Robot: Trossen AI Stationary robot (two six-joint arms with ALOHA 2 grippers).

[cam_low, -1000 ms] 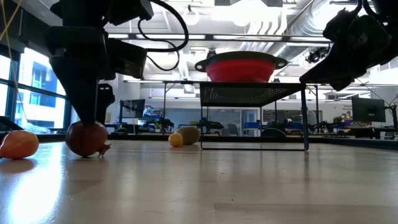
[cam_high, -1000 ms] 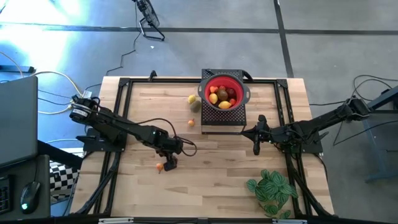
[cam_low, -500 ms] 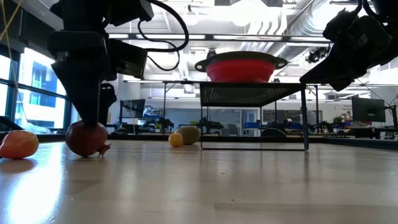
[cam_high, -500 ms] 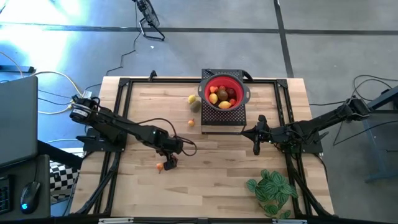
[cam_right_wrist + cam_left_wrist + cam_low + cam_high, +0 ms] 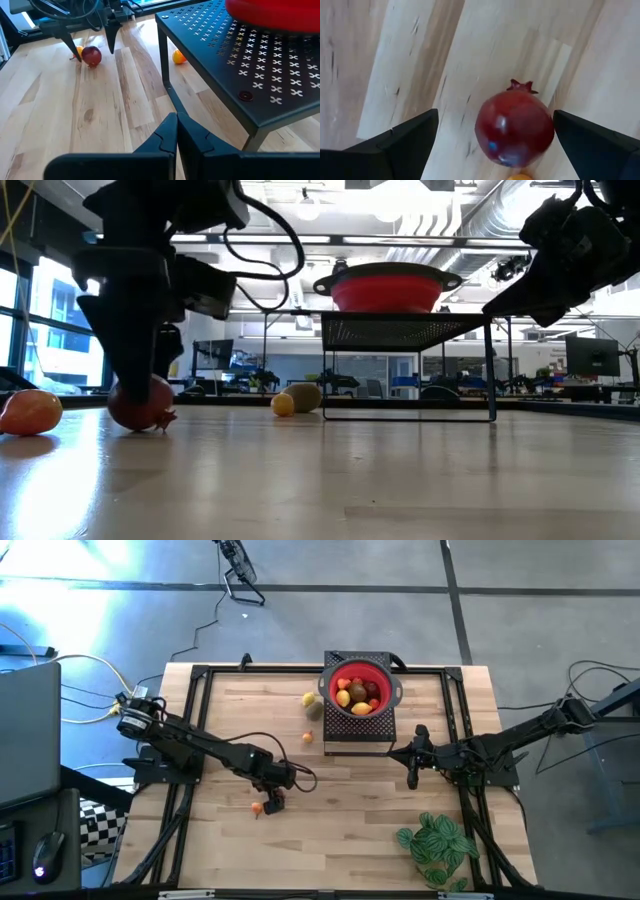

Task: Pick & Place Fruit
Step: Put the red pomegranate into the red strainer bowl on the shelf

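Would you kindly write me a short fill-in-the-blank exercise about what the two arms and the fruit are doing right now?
1. The left tool is open around a dark red fruit that sits on the ____.
2. The red bowl rests on a black perforated ____.
3. The right tool has its fingers ____.
4. Just left of the dark red fruit lies a smaller ____ fruit.

Missing words: table; stand; shut; orange

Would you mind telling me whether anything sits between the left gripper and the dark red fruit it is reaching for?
Nothing visible does: the left gripper is open with the dark red fruit between its fingers; the orange fruit lies just beside it.
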